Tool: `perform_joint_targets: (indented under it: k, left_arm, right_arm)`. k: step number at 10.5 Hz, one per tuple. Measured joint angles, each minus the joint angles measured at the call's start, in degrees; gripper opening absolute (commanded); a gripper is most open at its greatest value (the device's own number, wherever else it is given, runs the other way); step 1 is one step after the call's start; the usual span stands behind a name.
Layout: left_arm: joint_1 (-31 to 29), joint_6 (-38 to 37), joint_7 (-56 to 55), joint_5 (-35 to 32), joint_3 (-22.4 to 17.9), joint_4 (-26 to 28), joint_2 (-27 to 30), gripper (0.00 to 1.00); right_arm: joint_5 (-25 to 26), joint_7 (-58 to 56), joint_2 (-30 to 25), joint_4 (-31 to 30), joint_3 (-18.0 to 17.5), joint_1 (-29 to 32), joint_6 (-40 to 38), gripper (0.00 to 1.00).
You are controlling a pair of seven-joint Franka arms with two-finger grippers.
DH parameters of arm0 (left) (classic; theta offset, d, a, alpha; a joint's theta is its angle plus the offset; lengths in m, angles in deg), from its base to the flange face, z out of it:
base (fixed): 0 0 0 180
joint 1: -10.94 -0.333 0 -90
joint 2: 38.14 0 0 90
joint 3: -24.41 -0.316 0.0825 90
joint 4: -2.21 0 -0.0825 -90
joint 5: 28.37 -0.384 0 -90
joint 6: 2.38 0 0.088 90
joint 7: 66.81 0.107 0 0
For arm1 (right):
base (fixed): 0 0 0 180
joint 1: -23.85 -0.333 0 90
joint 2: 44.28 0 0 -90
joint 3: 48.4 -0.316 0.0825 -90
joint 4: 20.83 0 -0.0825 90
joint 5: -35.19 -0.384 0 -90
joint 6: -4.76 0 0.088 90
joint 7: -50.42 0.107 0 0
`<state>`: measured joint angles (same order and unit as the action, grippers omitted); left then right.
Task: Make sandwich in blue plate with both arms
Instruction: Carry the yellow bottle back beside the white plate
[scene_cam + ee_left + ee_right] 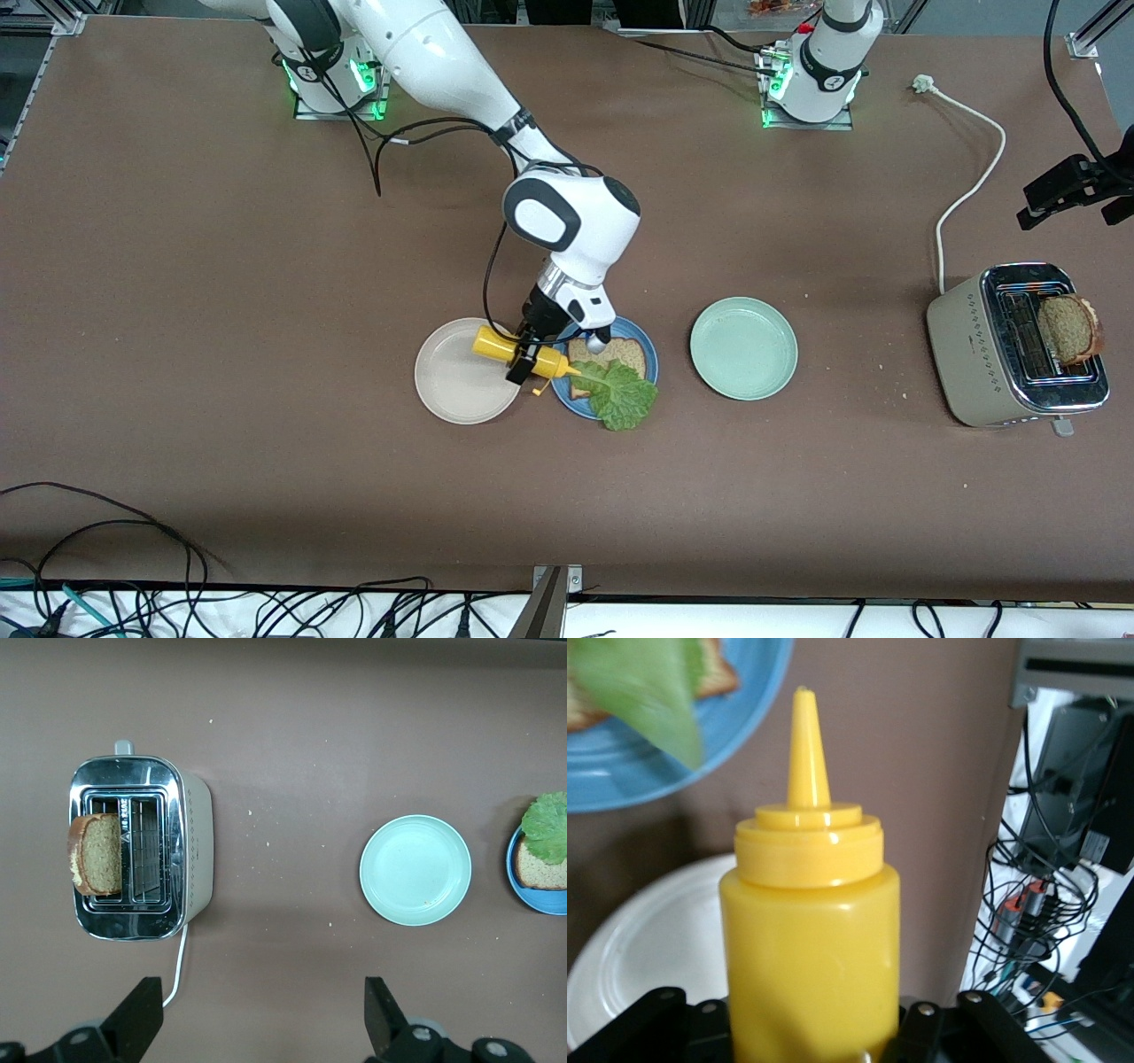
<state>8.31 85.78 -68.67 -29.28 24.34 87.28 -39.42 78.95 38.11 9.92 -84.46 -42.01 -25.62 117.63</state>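
Front: I see the right gripper (524, 361) pinching a yellow squeeze bottle (518, 353), tipped over the gap between the beige plate (461, 381) and the blue plate (645, 347), which holds a bread slice (611, 354) and lettuce (625, 399). Left wrist: left gripper (264, 1019) spread wide, up over the table near the toaster (190, 850) and the mint-green plate (415, 870). Right wrist: bottle clamped, nozzle toward the blue plate's rim.

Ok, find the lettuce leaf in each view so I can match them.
Front view: lettuce leaf lies on the bread, overhanging the blue plate's rim nearest the camera.
Left wrist view: at the picture's edge, on the same bread.
Right wrist view: a blurred green patch in a corner.
Shared landmark: the blue plate.
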Motion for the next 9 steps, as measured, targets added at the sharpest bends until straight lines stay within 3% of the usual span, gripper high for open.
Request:
perform_joint_targets:
  k: [2,5,9]
  left_arm:
    - [-0.07,-0.01,0.00,0.00,-0.01,0.00,0.00,1.00]
    - [-0.12,-0.02,0.00,0.00,-0.01,0.00,-0.03,1.00]
    - [-0.16,-0.03,0.00,0.00,0.00,0.00,-0.03,1.00]
  right_arm:
    - [-12.91,-6.39,-5.82,0.59,0.44,4.81,-0.16,0.00]
    - [-36.32,-20.58,-15.06,-0.13,0.61,15.84,-1.23,0.00]
    - [-69.34,-49.53,-19.31,-6.37,0.65,33.69,-4.65,0.00]
